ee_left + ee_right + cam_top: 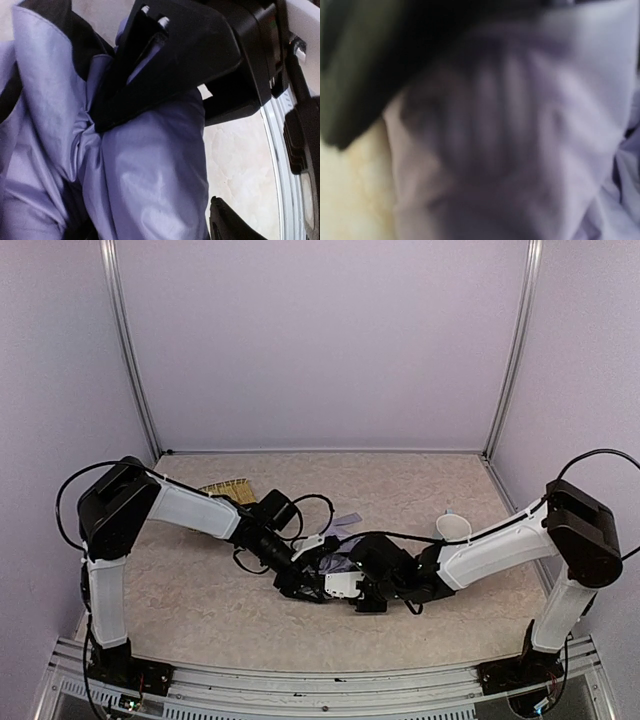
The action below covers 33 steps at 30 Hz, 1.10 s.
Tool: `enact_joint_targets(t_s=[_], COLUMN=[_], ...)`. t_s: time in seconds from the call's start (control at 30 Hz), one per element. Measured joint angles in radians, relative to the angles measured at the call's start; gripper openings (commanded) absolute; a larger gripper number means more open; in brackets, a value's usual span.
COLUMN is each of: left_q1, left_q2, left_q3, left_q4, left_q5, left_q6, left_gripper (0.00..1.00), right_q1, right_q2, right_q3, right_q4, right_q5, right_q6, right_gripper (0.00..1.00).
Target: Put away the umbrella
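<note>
The umbrella (338,562) lies crumpled at mid-table, pale lavender fabric with black lining, and both arms meet over it. In the left wrist view its fabric (150,170) fills the left and middle of the frame. My left gripper (300,583) is opening over the bundle, and only one black fingertip (222,220) shows, against the fabric's edge. My right gripper (100,122) is pinched shut on a gathered fold of the canopy. It also shows in the top view (325,580). The right wrist view is blurred, with lavender fabric (545,125) pressed close. The shaft and handle knob are hidden.
A woven straw tray (226,490) lies at the back left, behind the left forearm. A pale cup (455,528) stands to the right, beside the right forearm. Black cables loop over the table near the umbrella. The walls enclose three sides.
</note>
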<state>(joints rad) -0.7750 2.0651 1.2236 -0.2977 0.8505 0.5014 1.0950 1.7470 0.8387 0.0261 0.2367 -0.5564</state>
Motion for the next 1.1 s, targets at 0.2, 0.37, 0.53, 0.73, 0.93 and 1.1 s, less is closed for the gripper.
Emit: enact_joint_targets(t_s=[0.2,0.37,0.53,0.73,0.93,1.1], left_q1=[0.042,0.056,0.018,-0.164,-0.31,-0.319], left_q2=[-0.132,-0.343,-0.514,-0.598,-0.509,-0.404], left_q3=[-0.203,-0.45,-0.62,-0.693,-0.651,-0.575], left_q4=[0.223,0.512,0.724,0.755,0.724,0.718], left_q5=[-0.043,-0.153,-0.308,-0.489,-0.702,-0.808], left_q6=[-0.107,-0.174,-0.163,-0.024,0.114,0.196], left_gripper=[0.63,0.62,0.57,0.61,0.63,0.63], right_q1=[-0.019,-0.055,-0.113,-0.2,-0.24,-0.295], right_q2=[0.0,0.01,0.047,0.14,0.254,0.342], right_q3=[0.042,0.127,0.232,0.346,0.43,0.491], right_q4=[-0.097,-0.248,-0.417,-0.566,-0.661,-0.728], right_q5=[-0.066,-0.182,-0.369,-0.674,-0.912,-1.054], right_q6=[0.049,0.106,0.144,0.148,0.11,0.089], right_gripper=[0.1,0.1,0.13,0.14,0.12,0.12])
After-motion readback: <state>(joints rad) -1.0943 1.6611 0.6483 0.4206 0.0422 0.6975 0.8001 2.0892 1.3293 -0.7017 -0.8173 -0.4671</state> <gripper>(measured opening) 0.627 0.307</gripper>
